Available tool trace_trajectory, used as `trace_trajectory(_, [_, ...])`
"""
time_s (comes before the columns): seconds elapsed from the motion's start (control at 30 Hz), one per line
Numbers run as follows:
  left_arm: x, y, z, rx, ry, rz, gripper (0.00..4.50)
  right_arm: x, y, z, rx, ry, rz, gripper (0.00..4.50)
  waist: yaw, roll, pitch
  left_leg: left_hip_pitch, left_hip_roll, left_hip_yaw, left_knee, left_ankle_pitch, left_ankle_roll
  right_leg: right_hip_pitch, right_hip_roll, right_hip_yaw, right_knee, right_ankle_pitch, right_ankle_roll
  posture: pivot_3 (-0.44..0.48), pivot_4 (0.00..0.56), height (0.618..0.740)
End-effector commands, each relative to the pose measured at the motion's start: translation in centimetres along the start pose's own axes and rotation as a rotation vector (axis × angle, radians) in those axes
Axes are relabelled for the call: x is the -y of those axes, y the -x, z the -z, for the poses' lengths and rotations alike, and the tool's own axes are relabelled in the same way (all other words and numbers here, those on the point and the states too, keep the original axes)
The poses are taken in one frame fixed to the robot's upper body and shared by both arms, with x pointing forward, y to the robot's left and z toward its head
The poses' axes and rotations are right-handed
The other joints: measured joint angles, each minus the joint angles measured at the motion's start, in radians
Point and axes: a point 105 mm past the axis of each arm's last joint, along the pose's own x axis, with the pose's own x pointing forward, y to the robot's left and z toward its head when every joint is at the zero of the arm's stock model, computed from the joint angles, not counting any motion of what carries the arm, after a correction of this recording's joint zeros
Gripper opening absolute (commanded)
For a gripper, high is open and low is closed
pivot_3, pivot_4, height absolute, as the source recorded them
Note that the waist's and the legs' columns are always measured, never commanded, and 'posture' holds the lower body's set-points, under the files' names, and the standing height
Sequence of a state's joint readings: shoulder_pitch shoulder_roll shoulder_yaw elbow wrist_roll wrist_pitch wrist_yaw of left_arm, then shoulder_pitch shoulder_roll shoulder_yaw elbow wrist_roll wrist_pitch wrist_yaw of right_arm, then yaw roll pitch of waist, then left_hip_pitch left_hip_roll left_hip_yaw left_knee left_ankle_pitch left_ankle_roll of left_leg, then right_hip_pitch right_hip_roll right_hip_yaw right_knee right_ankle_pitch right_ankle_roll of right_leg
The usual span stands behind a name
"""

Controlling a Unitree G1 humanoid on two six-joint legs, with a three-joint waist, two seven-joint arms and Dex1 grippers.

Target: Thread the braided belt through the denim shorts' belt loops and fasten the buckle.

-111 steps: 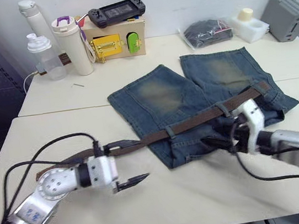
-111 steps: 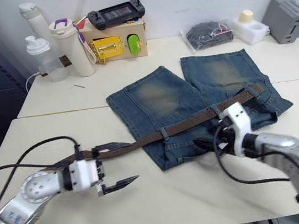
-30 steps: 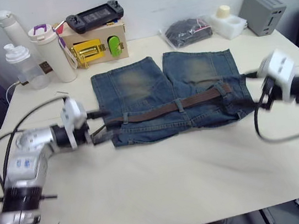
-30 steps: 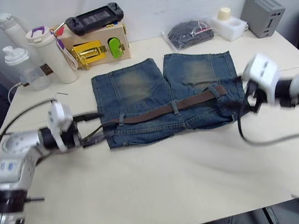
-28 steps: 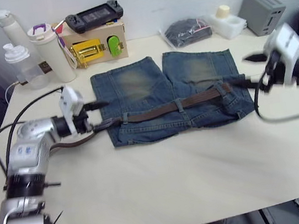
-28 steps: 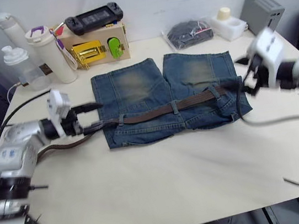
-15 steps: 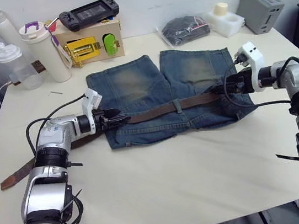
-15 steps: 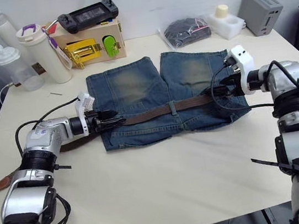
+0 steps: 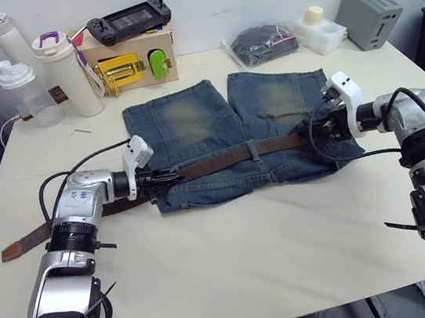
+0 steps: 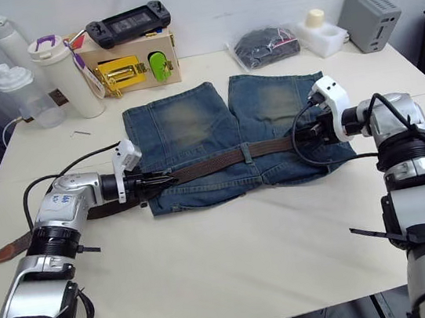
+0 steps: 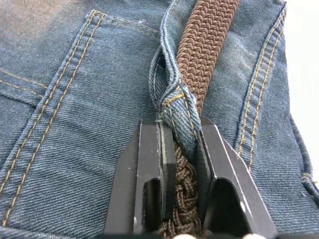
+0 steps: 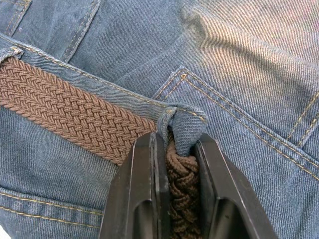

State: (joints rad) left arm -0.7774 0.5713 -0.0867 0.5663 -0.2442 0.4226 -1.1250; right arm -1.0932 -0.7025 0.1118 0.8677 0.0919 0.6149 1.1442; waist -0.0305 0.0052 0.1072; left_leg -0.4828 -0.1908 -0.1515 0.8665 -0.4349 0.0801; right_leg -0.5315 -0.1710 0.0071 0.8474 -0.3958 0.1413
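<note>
Since half a second ago both grippers have barely moved at the waistband of the denim shorts [image 9: 216, 131]. Each is pinched on the braided belt [image 9: 224, 157] at a belt loop [image 11: 178, 107], left at the shorts' left edge, right at the opposite end. The belt's long axis runs straight between them, tail trailing off left of the shorts. The buckle is probably hidden under the right fingers.

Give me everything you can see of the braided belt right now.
The braided belt is a dark-brown woven strap lying flat across the denim shorts at the waistband, under a belt loop mid-waist. Its free end trails off the shorts onto the table. The left gripper and right gripper each pinch it at a loop.
</note>
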Motion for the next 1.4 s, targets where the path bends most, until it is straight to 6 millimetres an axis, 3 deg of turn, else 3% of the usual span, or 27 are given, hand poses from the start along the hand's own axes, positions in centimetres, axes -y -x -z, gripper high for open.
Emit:
trace_trajectory(0.03, [-0.4, 0.2, 0.0, 0.006, -0.006, -0.027, 0.30, -0.6, 0.0, -1.0, 0.043, 0.022, -0.029, 0.32, 0.000, 0.000, 0.000, 0.000, 0.000, 0.000, 0.000, 0.000, 0.000, 0.000, 0.000, 0.000, 0.000, 0.000, 0.000, 0.000, 0.150, 0.646])
trace_trajectory(0.37, [-0.5, 0.6, -1.1, 0.087, -0.007, -0.023, 0.17, -0.7, 0.7, -2.0, 0.103, 0.047, -0.021, 0.32, 0.000, 0.000, 0.000, -0.001, 0.000, -0.001, 0.001, 0.000, 0.000, 0.000, 0.000, 0.000, 0.000, 0.000, 0.000, 0.000, 0.150, 0.646])
trace_trajectory(0.5, [-1.1, 0.9, -3.2, 0.194, -0.067, -0.090, 0.17, -0.6, 1.4, -3.3, 0.190, 0.082, 0.008, 0.32, 0.000, 0.000, 0.000, -0.002, 0.000, -0.001, 0.001, 0.000, 0.000, -0.001, 0.000, 0.000, 0.000, 0.000, 0.000, 0.000, 0.150, 0.646])
trace_trajectory(0.6, [-1.0, 2.1, -6.1, 0.323, -0.256, -0.186, 0.17, -1.1, 3.1, -4.6, 0.306, 0.159, 0.002, 0.32, 0.000, 0.000, 0.000, -0.004, 0.000, -0.002, 0.003, 0.000, 0.000, -0.001, 0.000, -0.001, 0.000, 0.000, 0.000, 0.000, 0.150, 0.646])
trace_trajectory(0.67, [0.7, 3.3, -7.7, 0.393, -0.579, -0.266, 0.17, -3.2, 5.5, -5.4, 0.461, 0.256, -0.094, 0.32, 0.001, 0.000, 0.000, -0.008, 0.000, -0.004, 0.005, 0.000, 0.000, -0.003, 0.001, -0.001, 0.000, 0.000, 0.000, 0.000, 0.150, 0.646])
trace_trajectory(0.73, [2.8, 3.9, -7.7, 0.405, -0.852, -0.307, 0.17, -5.1, 7.3, -4.6, 0.523, 0.300, -0.187, 0.32, 0.005, 0.000, 0.000, -0.009, 0.000, -0.004, 0.007, -0.001, -0.002, -0.003, -0.001, -0.002, 0.000, 0.000, 0.000, 0.000, 0.150, 0.646])
trace_trajectory(0.83, [5.5, 4.0, -3.0, 0.289, -1.129, -0.259, 0.17, -6.5, 7.5, 1.3, 0.344, 0.409, -0.233, 0.32, 0.007, 0.001, -0.001, -0.009, 0.000, -0.004, 0.007, -0.004, 0.000, -0.001, 0.000, -0.002, -0.002, 0.001, -0.001, 0.000, 0.150, 0.646])
trace_trajectory(0.93, [7.0, 5.0, 2.7, 0.156, -1.271, -0.196, 0.17, -7.2, 7.2, 6.3, 0.143, 0.516, -0.241, 0.32, 0.010, 0.002, -0.001, -0.007, -0.002, -0.003, 0.009, -0.004, 0.001, 0.001, -0.001, -0.002, -0.002, 0.001, -0.002, 0.000, 0.150, 0.646])
trace_trajectory(1.1, [6.9, 6.3, 7.3, 0.003, -1.352, -0.155, 0.17, -6.8, 7.1, 9.9, -0.045, 0.522, -0.205, 0.32, 0.027, 0.007, -0.004, -0.008, -0.002, 0.013, 0.011, 0.000, 0.006, 0.000, -0.007, -0.002, -0.006, 0.001, -0.001, 0.000, 0.150, 0.646])
trace_trajectory(1.27, [7.0, 6.4, 9.5, -0.044, -1.292, -0.135, 0.17, -7.0, 7.0, 11.0, -0.112, 0.451, -0.200, 0.32, 0.034, 0.014, -0.009, -0.005, -0.003, 0.019, 0.008, 0.001, 0.009, 0.001, -0.009, -0.001, -0.009, 0.000, -0.001, 0.000, 0.150, 0.646])
trace_trajectory(1.33, [7.3, 6.4, 9.4, -0.029, -1.259, -0.129, 1.20, -7.4, 7.4, 10.7, -0.087, 0.480, -0.223, 0.32, 0.033, 0.015, -0.009, -0.001, -0.003, 0.019, 0.004, 0.001, 0.009, 0.002, -0.009, -0.001, -0.008, 0.000, -0.001, 0.000, 0.150, 0.646])
trace_trajectory(1.37, [7.4, 6.5, 9.6, -0.037, -1.238, -0.119, 1.50, -7.7, 7.9, 10.6, -0.088, 0.474, -0.243, 0.82, 0.032, 0.015, -0.009, 0.001, -0.003, 0.019, 0.003, 0.001, 0.009, 0.003, -0.010, -0.001, -0.008, 0.000, -0.001, 0.000, 0.150, 0.646])
trace_trajectory(1.4, [7.5, 6.7, 9.4, -0.038, -1.223, -0.116, 2.11, -7.9, 8.3, 10.5, -0.089, 0.469, -0.258, 1.48, 0.032, 0.015, -0.009, 0.002, -0.003, 0.019, 0.002, 0.001, 0.009, 0.003, -0.010, -0.001, -0.008, 0.000, -0.001, 0.000, 0.150, 0.646])
